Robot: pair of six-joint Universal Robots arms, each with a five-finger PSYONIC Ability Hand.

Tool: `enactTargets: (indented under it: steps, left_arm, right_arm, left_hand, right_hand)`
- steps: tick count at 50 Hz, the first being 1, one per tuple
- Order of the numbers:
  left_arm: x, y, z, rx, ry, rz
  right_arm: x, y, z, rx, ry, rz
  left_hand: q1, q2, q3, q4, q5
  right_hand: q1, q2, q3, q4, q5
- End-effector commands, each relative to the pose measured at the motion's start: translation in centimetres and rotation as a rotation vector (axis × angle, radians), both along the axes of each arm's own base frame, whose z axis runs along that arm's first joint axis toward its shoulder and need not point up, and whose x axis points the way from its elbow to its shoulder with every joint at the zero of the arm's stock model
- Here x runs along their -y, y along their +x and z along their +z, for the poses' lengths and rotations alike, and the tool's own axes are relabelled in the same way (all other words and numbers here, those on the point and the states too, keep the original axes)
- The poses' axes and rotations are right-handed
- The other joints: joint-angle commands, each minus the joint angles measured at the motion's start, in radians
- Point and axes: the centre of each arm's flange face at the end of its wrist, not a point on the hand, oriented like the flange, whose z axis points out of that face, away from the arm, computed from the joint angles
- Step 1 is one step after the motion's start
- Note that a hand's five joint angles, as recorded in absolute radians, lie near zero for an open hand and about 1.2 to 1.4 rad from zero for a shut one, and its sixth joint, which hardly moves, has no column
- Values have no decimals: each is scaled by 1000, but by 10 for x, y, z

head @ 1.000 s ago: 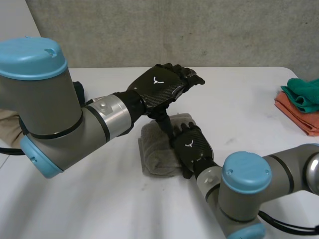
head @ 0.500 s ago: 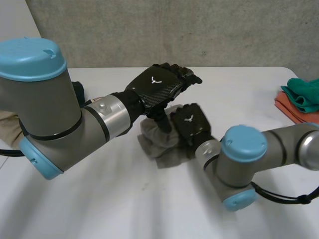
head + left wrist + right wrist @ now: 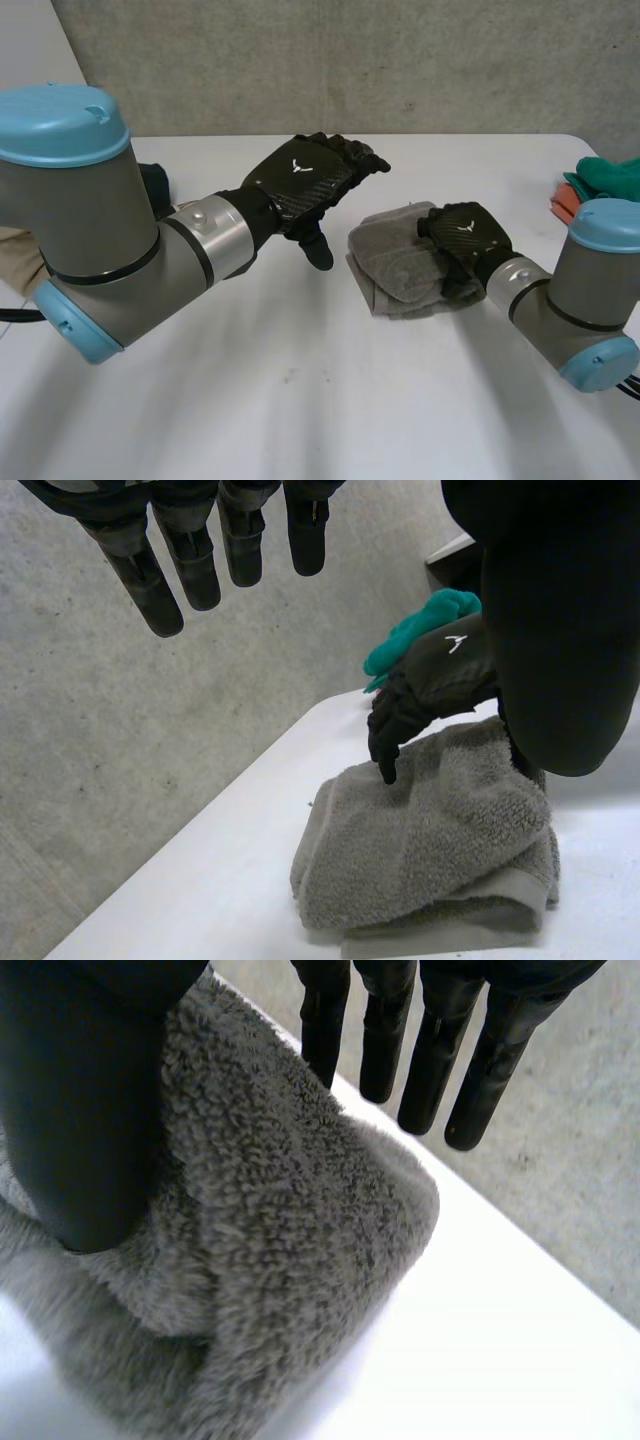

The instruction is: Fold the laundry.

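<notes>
A folded grey towel [image 3: 395,268] lies on the white table [image 3: 250,400], right of centre. My right hand [image 3: 465,240] rests on the towel's right part. In its wrist view the thumb [image 3: 80,1090] presses into the pile, while the fingers [image 3: 430,1050] stand straight and clear of the towel [image 3: 300,1260]. My left hand [image 3: 310,180] hovers open above the table, left of the towel and apart from it. From the left wrist, straight fingers [image 3: 190,560] hang clear of the towel [image 3: 430,850], and the right hand [image 3: 440,675] touches the towel's top with a fingertip.
A teal cloth [image 3: 610,175] lies on an orange one [image 3: 556,207] at the table's right edge, behind my right arm. The teal cloth [image 3: 420,630] is also beyond the right hand. A concrete wall [image 3: 350,60] runs behind the table.
My right hand has dragged the towel to the right, out from under the left hand, and its fingers have loosened. The left hand has shifted slightly to the left.
</notes>
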Motion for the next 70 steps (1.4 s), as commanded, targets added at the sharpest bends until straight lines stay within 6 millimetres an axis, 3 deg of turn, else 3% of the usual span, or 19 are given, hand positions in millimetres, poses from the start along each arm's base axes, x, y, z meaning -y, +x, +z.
enactTargets:
  steps: [1, 3, 14, 20, 44, 51, 59, 70]
  left_arm:
    - [-1, 0, -3, 4, 8, -1]
    - [-2, 0, -3, 5, 7, -4]
    - [-3, -1, -7, 12, 18, -7]
    - [-3, 0, -9, 15, 24, -7]
    - [-6, 2, -14, 25, 39, -9]
    - [-5, 2, -14, 25, 39, -7]
    - [-6, 2, -14, 26, 43, -7]
    - [-7, 2, -14, 25, 42, -8]
  right_arm:
    - [2, -18, -4, -51, 32, -39]
    - [-2, -20, -4, -75, 41, -34]
    - [-8, -16, -26, -124, 80, -1]
    - [-2, -14, -26, -115, 41, -3]
    - [15, 3, -32, -85, -14, 14]
    - [20, 5, -26, -77, -36, 14]
    - [24, 6, -34, -79, -27, 14]
    - [27, 11, -29, -38, -26, 16]
  left_hand:
    - [44, 36, 30, 37, 24]
    - [44, 36, 30, 37, 24]
    - [44, 36, 30, 37, 24]
    - [44, 36, 30, 37, 24]
    - [44, 36, 30, 37, 24]
    - [44, 36, 30, 37, 24]
    - [44, 36, 30, 37, 24]
    - [44, 36, 30, 37, 24]
  right_hand:
    - [-135, -158, -157, -158, -156]
    - [-249, -272, -270, -271, -269]
    - [-249, -272, -270, -271, -269]
    - [-245, -268, -267, -267, -266]
    - [81, 58, 59, 59, 61]
    - [85, 62, 63, 62, 64]
    - [96, 73, 74, 74, 76]
    - [721, 698, 699, 698, 700]
